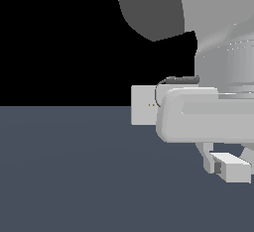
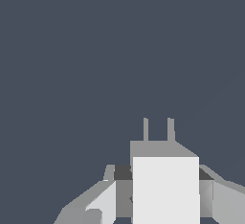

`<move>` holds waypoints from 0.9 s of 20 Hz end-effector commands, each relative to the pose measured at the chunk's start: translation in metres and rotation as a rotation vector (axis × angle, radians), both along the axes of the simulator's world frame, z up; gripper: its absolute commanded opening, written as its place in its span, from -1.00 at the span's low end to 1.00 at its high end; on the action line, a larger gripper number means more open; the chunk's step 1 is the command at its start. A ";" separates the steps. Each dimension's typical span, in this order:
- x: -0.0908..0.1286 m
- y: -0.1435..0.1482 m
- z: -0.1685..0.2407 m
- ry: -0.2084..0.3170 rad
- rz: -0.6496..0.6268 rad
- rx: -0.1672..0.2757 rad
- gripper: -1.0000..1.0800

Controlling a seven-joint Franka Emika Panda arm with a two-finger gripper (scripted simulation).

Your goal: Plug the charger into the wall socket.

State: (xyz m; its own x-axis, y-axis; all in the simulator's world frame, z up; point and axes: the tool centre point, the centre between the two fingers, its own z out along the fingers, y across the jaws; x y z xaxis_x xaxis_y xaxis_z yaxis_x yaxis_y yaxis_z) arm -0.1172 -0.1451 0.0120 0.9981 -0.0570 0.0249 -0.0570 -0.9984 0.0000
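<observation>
Exterior view: my gripper [image 1: 223,164] is clenched on the small light-grey rectangular charger [image 1: 233,167], just above the dark floor; the flat upright light-grey square wall socket [image 1: 143,105] stands apart, toward the exterior view's left, partly hidden by my arm. Wrist view: the fingers [image 2: 107,200] flank the charger [image 2: 165,189] body, two prongs clear ahead. I judge it rigid, light and smooth-sided; the mid-body hold suits it.

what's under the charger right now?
Only bare dark floor lies below the charger, held between the gripper fingers. The floor directly beneath the block is clear.
</observation>
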 end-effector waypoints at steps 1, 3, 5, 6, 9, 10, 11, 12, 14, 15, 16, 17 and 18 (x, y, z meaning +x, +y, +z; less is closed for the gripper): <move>0.000 0.000 0.000 0.000 0.000 0.000 -1.00; 0.000 0.000 0.000 0.000 0.000 0.000 -1.00; 0.000 0.000 0.000 0.000 0.000 0.000 -1.00; 0.001 0.001 0.001 0.000 0.002 0.000 -1.00; 0.005 0.005 0.006 0.000 0.010 0.000 -1.00; 0.007 0.007 0.008 0.000 0.014 0.000 -1.00; 0.009 0.009 0.012 0.000 0.020 0.000 -1.00; 0.012 0.012 0.015 0.000 0.026 -0.001 -1.00; 0.019 0.019 0.024 0.000 0.040 -0.001 -1.00; 0.023 0.023 0.029 0.000 0.048 -0.001 -1.00; 0.027 0.027 0.034 0.000 0.057 -0.001 -1.00; 0.032 0.032 0.040 0.000 0.067 -0.002 -1.00; 0.037 0.037 0.046 0.000 0.078 -0.002 -1.00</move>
State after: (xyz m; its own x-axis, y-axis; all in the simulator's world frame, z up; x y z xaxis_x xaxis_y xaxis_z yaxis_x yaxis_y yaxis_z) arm -0.0877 -0.1155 0.0488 0.9997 0.0054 0.0238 0.0053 -1.0000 0.0013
